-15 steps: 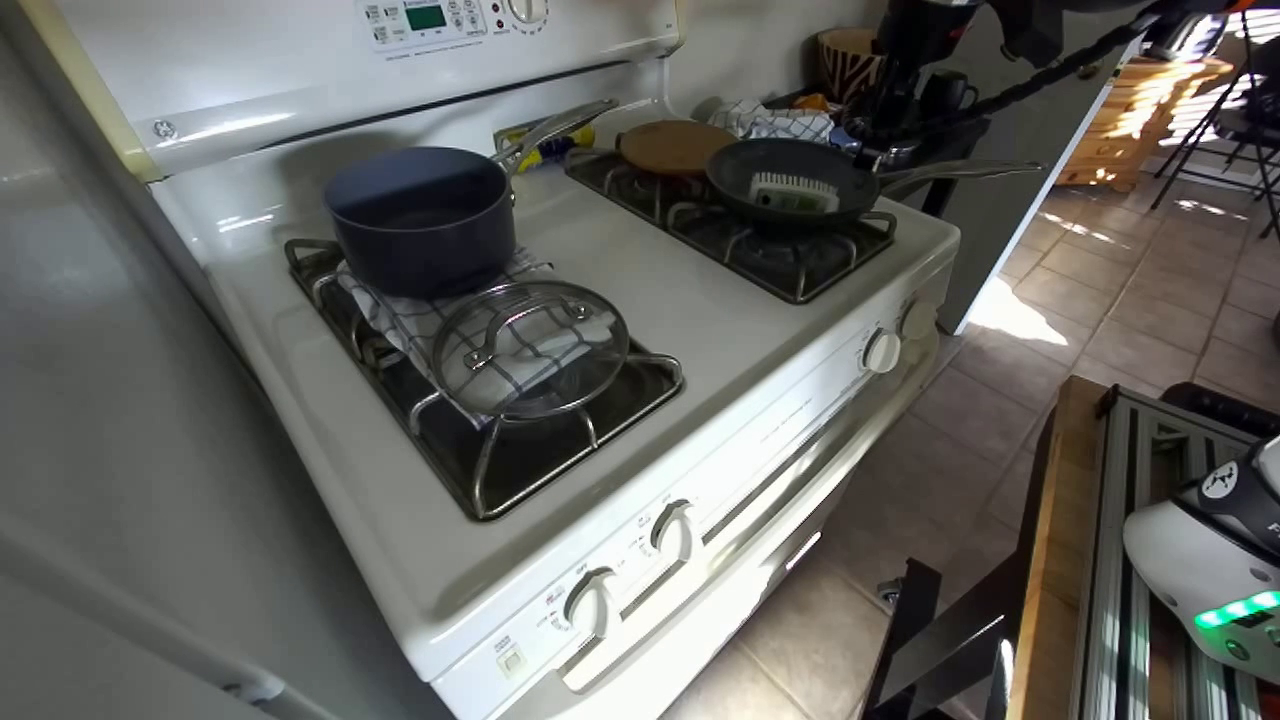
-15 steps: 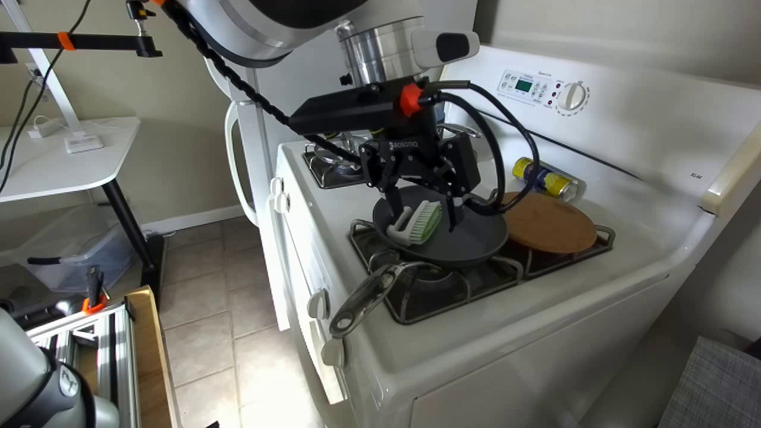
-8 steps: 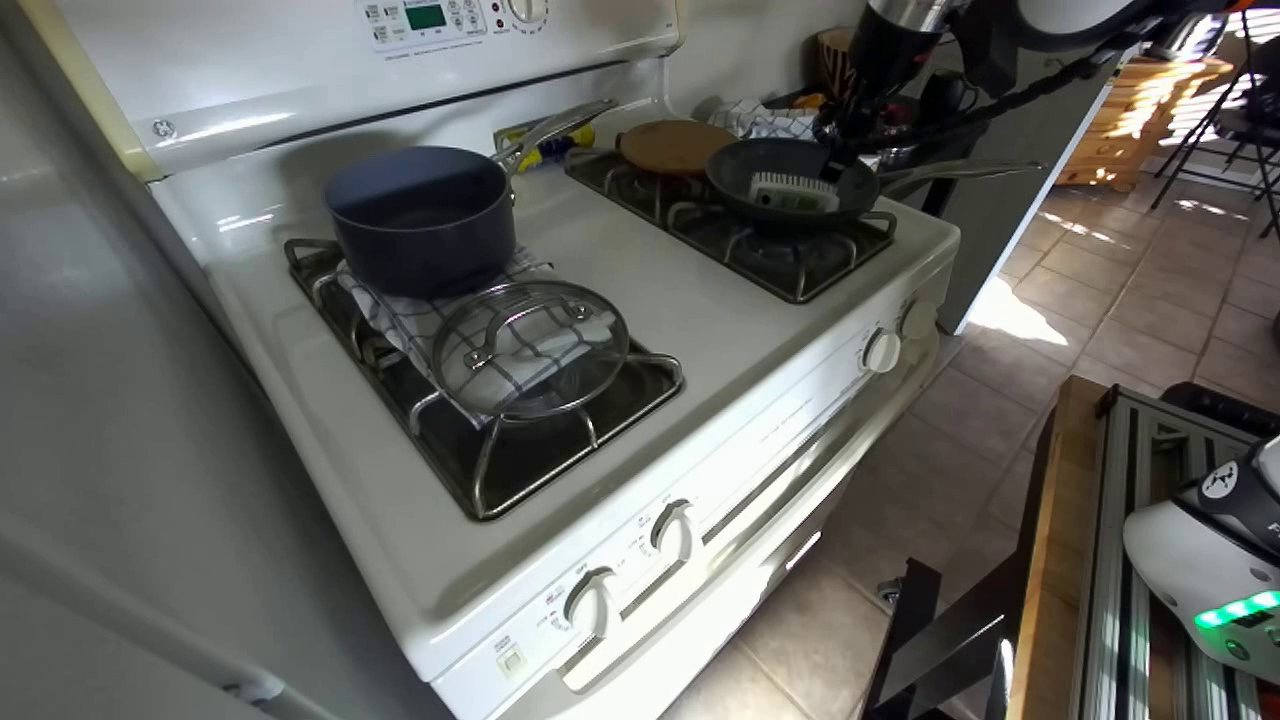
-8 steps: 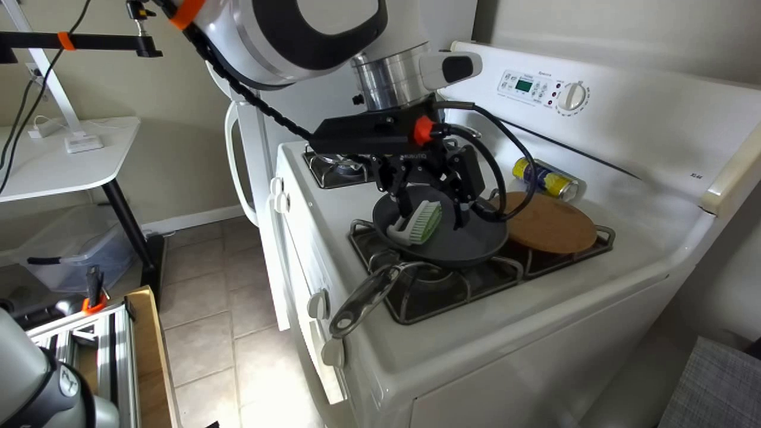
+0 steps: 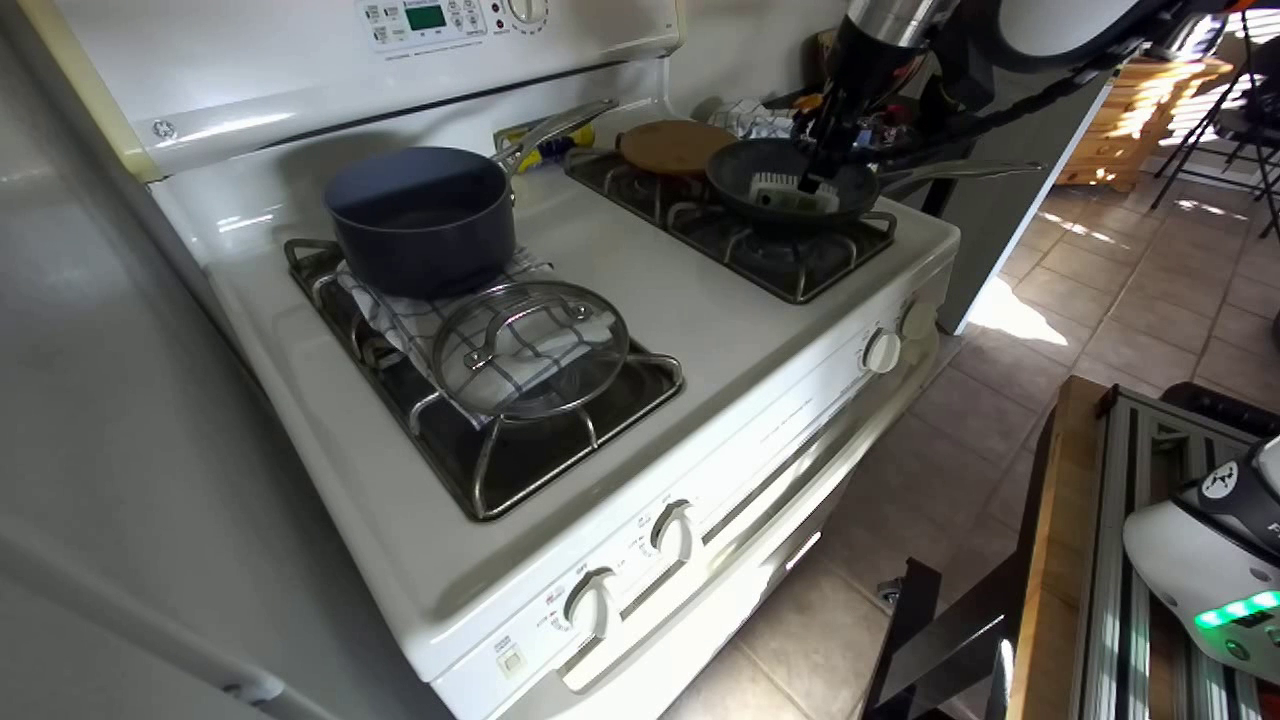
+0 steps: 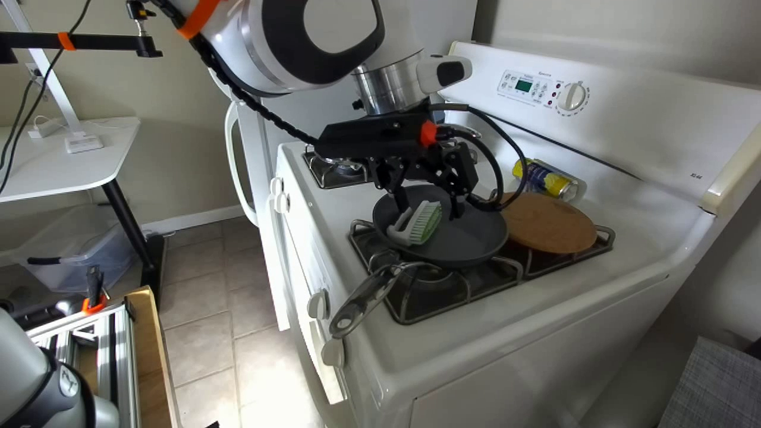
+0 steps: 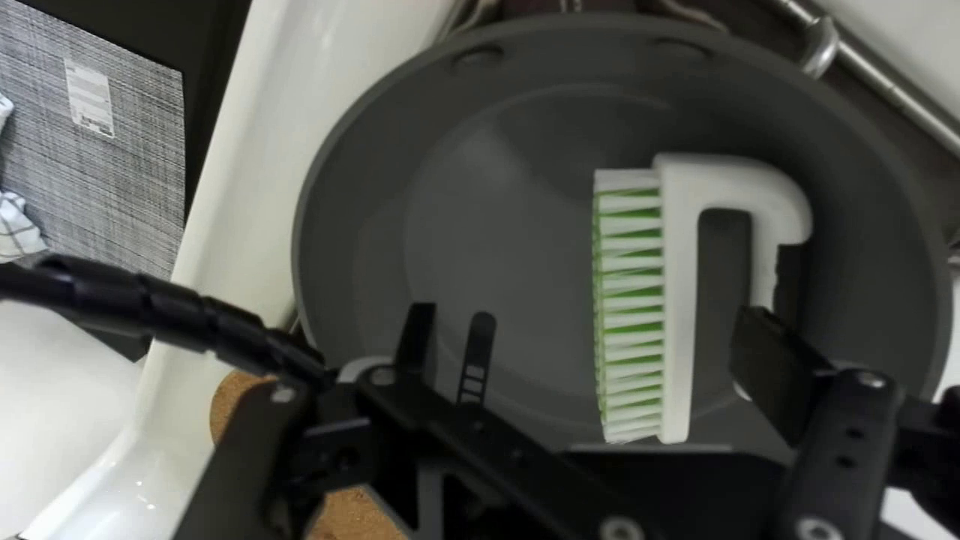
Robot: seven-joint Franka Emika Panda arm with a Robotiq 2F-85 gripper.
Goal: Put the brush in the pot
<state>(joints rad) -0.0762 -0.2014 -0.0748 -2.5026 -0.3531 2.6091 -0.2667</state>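
The brush (image 6: 423, 223) is white with white and green bristles. It lies on its side in the shallow grey frying pan (image 6: 469, 241); it also shows in the wrist view (image 7: 679, 315). My gripper (image 6: 429, 208) is open and empty, low over the pan. In the wrist view the brush lies between the spread fingers, nearer the right-hand finger (image 7: 772, 367), which overlaps the brush's handle end. I cannot tell whether it touches. The dark blue pot (image 5: 425, 230) stands on the far burner in an exterior view, its inside shown only in part. The arm mostly hides it in the opposite view.
A glass lid (image 5: 535, 350) rests on a checked cloth (image 5: 395, 320) in front of the pot. A brown round board (image 6: 547, 223) and a yellow-blue can (image 6: 547, 178) are beside the pan. The pan handle (image 6: 364, 302) sticks out over the stove edge. The pot handle (image 5: 552, 135) points backward.
My gripper has come down to the frying pan and shifted over the brush, fingers still spread. The brush, pan and pot have not moved.
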